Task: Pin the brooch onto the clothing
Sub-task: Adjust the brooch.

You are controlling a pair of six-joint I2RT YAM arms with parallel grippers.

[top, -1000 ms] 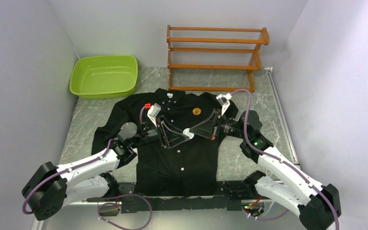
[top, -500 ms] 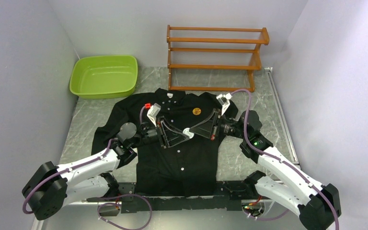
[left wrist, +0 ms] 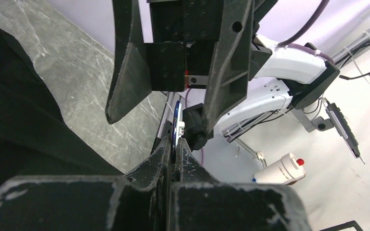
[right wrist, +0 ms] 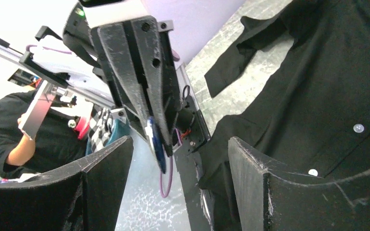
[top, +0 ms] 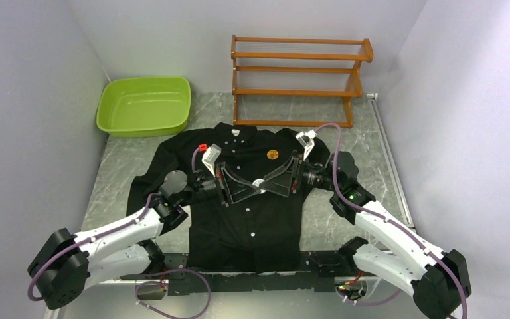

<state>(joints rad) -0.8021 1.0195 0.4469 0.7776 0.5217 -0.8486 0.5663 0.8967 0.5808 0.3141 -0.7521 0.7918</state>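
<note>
The clothing point(top: 239, 212), a black button-up shirt, lies flat on the table under both arms. A small round orange badge rests on its chest near the collar. Above the shirt's middle the two grippers meet tip to tip. My left gripper point(top: 256, 185) point(left wrist: 173, 144) is shut on the brooch, a thin blue round part point(left wrist: 178, 122) point(right wrist: 156, 142), held edge-on between its tips. My right gripper point(top: 263, 180) point(right wrist: 179, 144) stands open, its fingers point(right wrist: 111, 163) on either side of the left tips and not touching the blue part.
A green basin point(top: 145, 105) sits at the back left and a wooden rack point(top: 297, 80) at the back centre. The grey marble table point(top: 116, 173) shows around the shirt. A shirt sleeve point(right wrist: 241, 62) lies spread to one side.
My left gripper has shut on the blue part. My right gripper, shut a second ago, has opened and let go of it. Both arms have shifted slightly.
</note>
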